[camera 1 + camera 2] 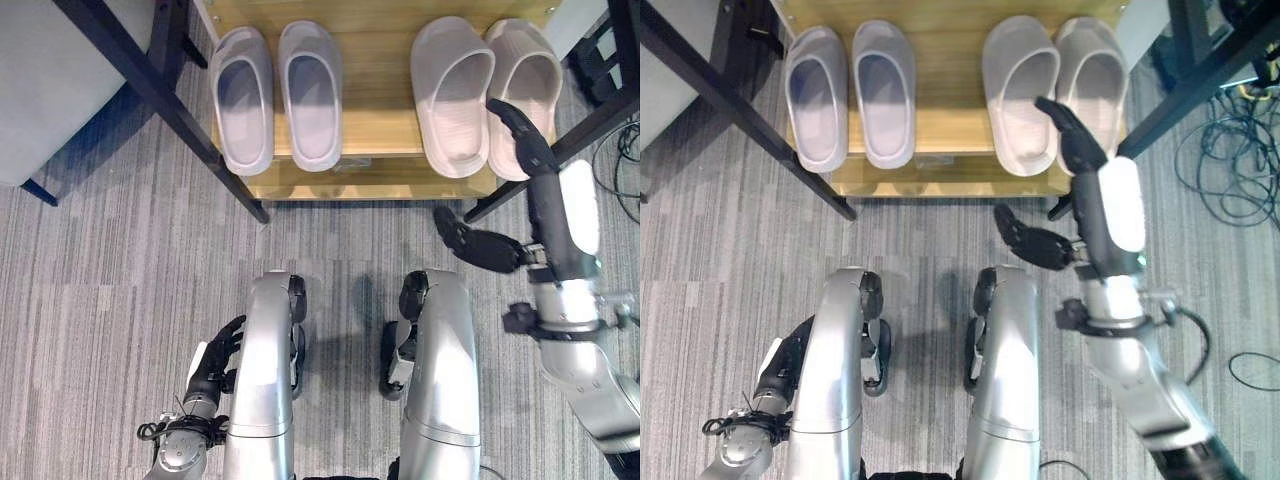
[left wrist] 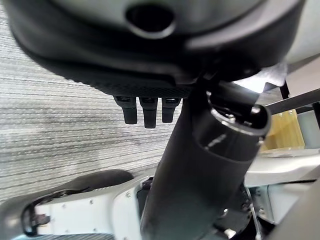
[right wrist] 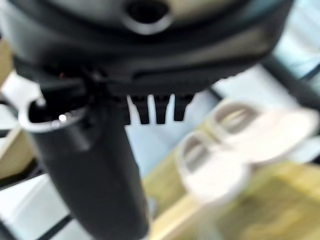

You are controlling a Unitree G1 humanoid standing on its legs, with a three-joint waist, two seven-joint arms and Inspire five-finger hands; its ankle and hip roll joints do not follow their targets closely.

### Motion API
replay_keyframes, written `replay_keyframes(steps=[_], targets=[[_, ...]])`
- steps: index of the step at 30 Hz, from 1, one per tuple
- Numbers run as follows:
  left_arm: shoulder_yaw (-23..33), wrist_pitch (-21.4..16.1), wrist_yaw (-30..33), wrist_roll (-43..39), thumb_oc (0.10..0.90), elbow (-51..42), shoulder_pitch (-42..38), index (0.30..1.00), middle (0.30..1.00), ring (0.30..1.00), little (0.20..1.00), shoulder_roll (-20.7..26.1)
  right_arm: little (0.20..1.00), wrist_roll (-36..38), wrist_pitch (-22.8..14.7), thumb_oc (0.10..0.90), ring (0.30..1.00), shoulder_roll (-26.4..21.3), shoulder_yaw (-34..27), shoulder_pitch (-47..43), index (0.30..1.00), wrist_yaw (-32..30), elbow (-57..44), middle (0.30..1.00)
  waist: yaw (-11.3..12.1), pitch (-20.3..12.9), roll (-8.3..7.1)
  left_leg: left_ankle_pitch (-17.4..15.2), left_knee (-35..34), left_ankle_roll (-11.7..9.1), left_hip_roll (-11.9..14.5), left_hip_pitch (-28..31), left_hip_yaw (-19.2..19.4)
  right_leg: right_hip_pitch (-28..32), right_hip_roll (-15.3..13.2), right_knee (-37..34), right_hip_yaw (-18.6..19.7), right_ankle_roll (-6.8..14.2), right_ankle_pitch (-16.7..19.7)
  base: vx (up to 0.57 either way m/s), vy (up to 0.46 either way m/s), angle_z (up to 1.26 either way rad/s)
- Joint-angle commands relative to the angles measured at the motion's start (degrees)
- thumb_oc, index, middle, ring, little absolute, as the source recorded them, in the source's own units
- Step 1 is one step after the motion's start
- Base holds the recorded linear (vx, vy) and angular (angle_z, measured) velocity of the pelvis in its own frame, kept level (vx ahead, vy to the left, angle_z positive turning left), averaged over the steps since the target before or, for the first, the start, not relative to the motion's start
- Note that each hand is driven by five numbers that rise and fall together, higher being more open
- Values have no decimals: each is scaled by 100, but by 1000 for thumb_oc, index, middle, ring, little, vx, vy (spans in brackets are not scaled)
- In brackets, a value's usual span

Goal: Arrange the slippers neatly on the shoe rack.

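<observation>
Nearest you, your left hand (image 1: pixel 215 358) hangs low at your left side over the grey striped carpet (image 1: pixel 90 290), its fingers straight and relaxed, holding nothing; in the left wrist view the fingertips (image 2: pixel 145 116) point out in a short row above that same carpet. Farther forward on your right, your right hand (image 1: pixel 530 170) is raised in front of the shoe rack (image 1: pixel 385 130), palm spread, with the thumb (image 1: pixel 475 243) standing well out to the inner side over the carpet and the fingers (image 1: pixel 520 130) stretched straight toward the rack. Those fingers lie across the near end of the rightmost slipper as you see it from the head; you cannot tell from here whether they touch it or hover above it. They curl round nothing. On the wooden shelf of the rack you have two pairs. The right-hand pair, the pinkish slippers (image 1: pixel 455 95), sits side by side with toes pointing away from you, the two touching along their inner edges, heels near the shelf's front edge. The left-hand pair, the pale lilac slippers (image 1: pixel 275 95), sits likewise side by side and just apart from each other, well apart from the pinkish pair, with bare wood between. A dark frame leg (image 1: pixel 160 95) runs slantwise past the rack's left side, and another dark bar (image 1: pixel 590 120) crosses by its right corner.
</observation>
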Motion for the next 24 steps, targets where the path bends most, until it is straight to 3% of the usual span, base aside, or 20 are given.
replay_keyframes(steps=[1,4,5,6,7,9,12,13,15,17,20,24], targets=[[-11,-611,197,31,800,-346,89,900,900,900,900,21,900,169,-679,800,900,83,-355,-886,900,-344,-684,900,388,-217,-302,1169,-1896,-329,-98,-261,186,36,-259,-808,261,-304,750,-32,-32,-2],[221,-662,287,112,800,-58,-530,900,900,900,900,-161,900,118,-719,800,900,199,-454,-1276,900,-365,-586,900,430,-217,-513,1648,-3452,-382,-187,-261,144,77,-234,-2188,197,-259,1145,-110,-3,-9],[226,-668,284,109,800,-39,-557,900,900,900,900,-164,900,118,-722,800,900,198,-448,-1307,900,-367,-570,900,413,-217,-495,1701,-3514,-385,-209,-261,121,87,-253,-2247,168,-264,1186,-237,55,-20],[369,-698,326,120,800,89,-965,900,900,900,900,-233,900,165,-731,800,900,222,-436,-1547,900,-271,-499,900,438,-217,-474,2045,-4252,-387,-291,-261,-24,238,-275,-3049,-70,-179,1395,-179,59,-23],[371,-704,325,120,800,105,-988,900,900,900,900,-239,900,166,-736,800,900,216,-429,-1575,900,-273,-481,900,421,-217,-437,2090,-4300,-391,-313,-261,-62,259,-294,-3104,-114,-184,1430,-282,99,-19],[568,-724,294,45,800,184,-1448,900,900,900,900,-362,900,149,-677,800,900,288,-410,-1634,900,-52,-264,900,406,-217,-369,2535,-5018,-380,-366,-261,-230,403,-415,-3942,-411,-79,1652,-222,67,0],[640,-768,208,39,800,240,-1608,900,900,900,900,-401,900,99,-647,800,900,282,-326,-1557,900,140,-12,900,373,-315,-279,2799,-5457,-411,-357,-261,-375,518,-484,-4483,-588,-21,1801,-131,-5,14],[644,-770,76,46,800,254,-1591,900,900,900,900,-421,900,3,-576,800,900,299,-163,-1302,900,309,255,900,354,-689,-240,2982,-5865,-439,-317,-259,-451,616,-551,-5007,-766,26,1862,-105,-33,33],[661,-772,-47,30,800,264,-1473,900,900,900,900,-407,900,-167,-505,800,900,265,-60,-1063,900,424,542,900,340,-921,-211,3180,-6279,-481,-299,-71,-527,897,-583,-5477,-967,44,1949,-139,-83,40],[552,-624,-450,60,800,511,-1159,900,900,900,900,-340,900,-417,-342,800,900,198,466,-494,900,901,1565,900,410,-1261,-250,3580,-7525,-502,-167,1046,-683,2056,-591,-6645,-1371,99,2141,-149,-186,37],[473,-434,-817,150,800,809,-940,900,900,900,900,-226,900,-319,-174,800,900,706,1165,-350,900,1252,3263,900,624,-1611,-332,4161,-9444,-538,44,2852,-796,3752,-337,-8280,-1997,272,2354,31,-223,18],[518,-336,-1009,169,800,1045,-646,900,900,900,900,-340,900,-434,-24,800,900,1098,1592,-278,900,1381,4575,900,876,-1751,-304,4675,-11180,-650,51,4800,-838,5691,-7,-9998,-2529,399,2720,198,-190,1]])
